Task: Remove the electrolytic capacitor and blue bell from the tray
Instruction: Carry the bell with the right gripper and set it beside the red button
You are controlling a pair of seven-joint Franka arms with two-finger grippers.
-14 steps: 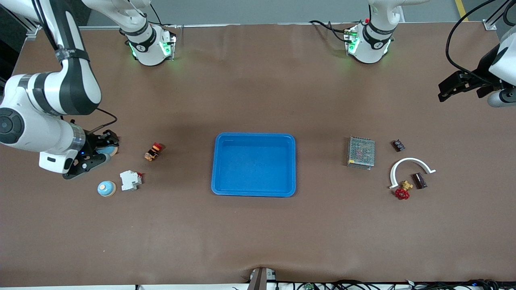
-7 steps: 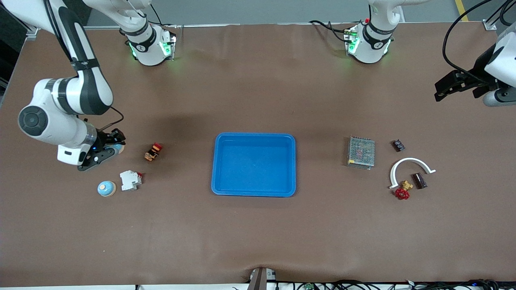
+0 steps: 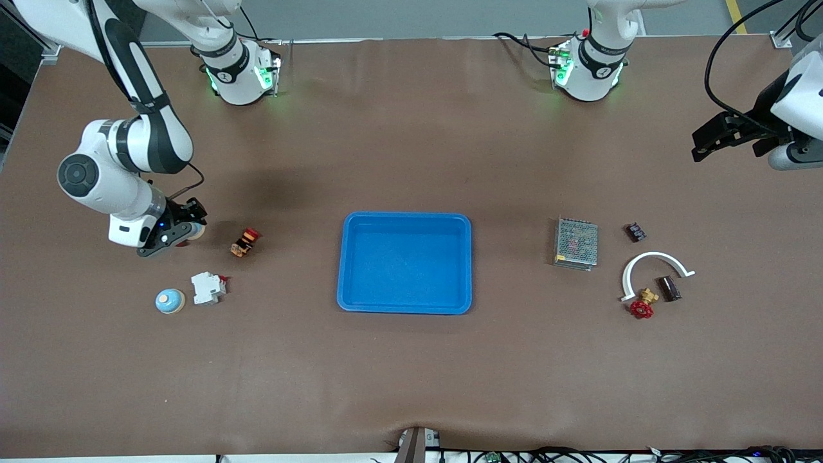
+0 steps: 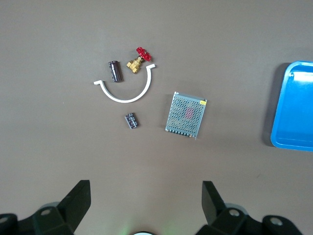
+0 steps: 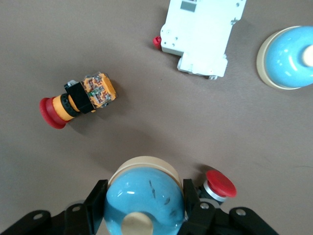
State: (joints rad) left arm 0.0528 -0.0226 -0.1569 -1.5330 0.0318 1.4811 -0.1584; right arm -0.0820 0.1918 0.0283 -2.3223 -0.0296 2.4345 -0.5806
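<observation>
Right gripper [image 3: 182, 229] clamped on a blue bell [image 5: 145, 196], aloft above the tabletop [image 3: 411, 360] near its right-arm edge. Left gripper [image 4: 144, 196] spread wide, high above the left-arm edge. Capacitor [image 3: 668, 288] inside a white arc [image 3: 656, 262]. Blue tray [image 3: 405, 302] central, bare brown surface all round.

Pale blue bell [image 5: 145, 195], bright blue tray [image 3: 404, 262].
</observation>
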